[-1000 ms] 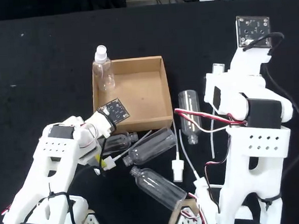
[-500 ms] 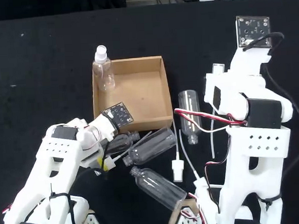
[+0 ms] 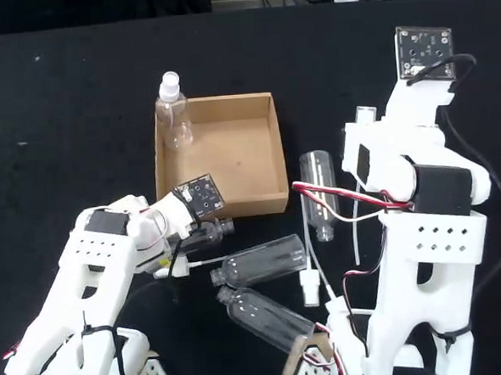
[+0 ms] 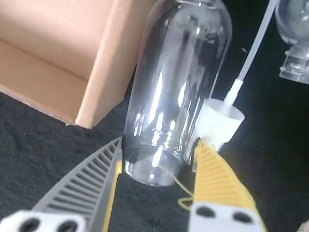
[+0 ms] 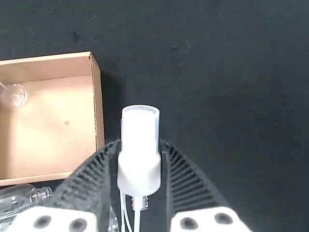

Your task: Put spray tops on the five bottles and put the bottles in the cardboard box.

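L arm: left tool (image 4: 157, 143) pinches the base end of small bottle (image 3: 209, 233), one jaw on each side. Grip looks shallow, tips only just past the base. Bottle lies flat on tabletop (image 3: 75, 96), just beside the near wall of cardboard box (image 3: 226, 208). Long axis runs 9–3, with the base at 9 in the tool and the open neck at 3. A loose top (image 4: 219, 121) w/ tube lies touching the yellow jaw.

R arm: right tool (image 5: 139, 145) is pressed on spray top (image 5: 140, 123), held upright w/ tube hanging down, off the tabletop. It sits approx 2 o'clock of the small bottle, well apart, past the box's 3 o'clock side.

Key relation: the neck faces the R arm, so the mating needs the L arm to lift and tip the bottle toward the held top.

Capped bottle (image 3: 172, 116) stands in the box's 10 o'clock corner. Bare bottles lie at (image 3: 319, 192), (image 3: 262, 262), (image 3: 263, 316).
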Tool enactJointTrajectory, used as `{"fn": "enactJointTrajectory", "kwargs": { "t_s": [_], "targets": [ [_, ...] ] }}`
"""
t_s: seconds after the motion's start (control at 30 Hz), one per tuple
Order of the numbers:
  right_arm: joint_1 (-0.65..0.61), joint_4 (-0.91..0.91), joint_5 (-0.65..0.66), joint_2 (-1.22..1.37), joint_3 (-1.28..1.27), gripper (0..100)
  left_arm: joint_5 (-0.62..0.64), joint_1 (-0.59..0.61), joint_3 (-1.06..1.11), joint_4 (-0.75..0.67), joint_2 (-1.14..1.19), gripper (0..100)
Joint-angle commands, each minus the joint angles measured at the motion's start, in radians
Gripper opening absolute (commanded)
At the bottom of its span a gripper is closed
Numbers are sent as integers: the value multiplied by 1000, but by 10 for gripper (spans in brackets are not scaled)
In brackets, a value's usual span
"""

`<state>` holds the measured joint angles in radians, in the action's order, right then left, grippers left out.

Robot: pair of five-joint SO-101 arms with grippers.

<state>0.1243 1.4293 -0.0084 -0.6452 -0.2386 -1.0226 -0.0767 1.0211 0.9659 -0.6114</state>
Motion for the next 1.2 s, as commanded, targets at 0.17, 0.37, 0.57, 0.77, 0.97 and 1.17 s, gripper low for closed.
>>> {"fn": "enactJointTrajectory", "kwargs": {
  "t_s": [0.17,0.37,0.57,0.77,0.97,1.17],
  "targets": [
    [-14,-25,0,-33,4,11,-58,-13,-18,112,-2,134],
    [-14,-25,0,-33,4,11,-121,-2,-54,244,-120,131],
    [-14,-25,-3,-33,2,11,-124,-8,-70,370,-342,131],
    [-14,-25,-8,-33,2,11,-127,84,-71,500,-519,130],
    [-15,-25,-8,-33,2,11,-250,341,-62,494,-509,130],
    [-15,-25,-8,-33,2,11,-477,639,-102,477,-446,130]
  ]
}}
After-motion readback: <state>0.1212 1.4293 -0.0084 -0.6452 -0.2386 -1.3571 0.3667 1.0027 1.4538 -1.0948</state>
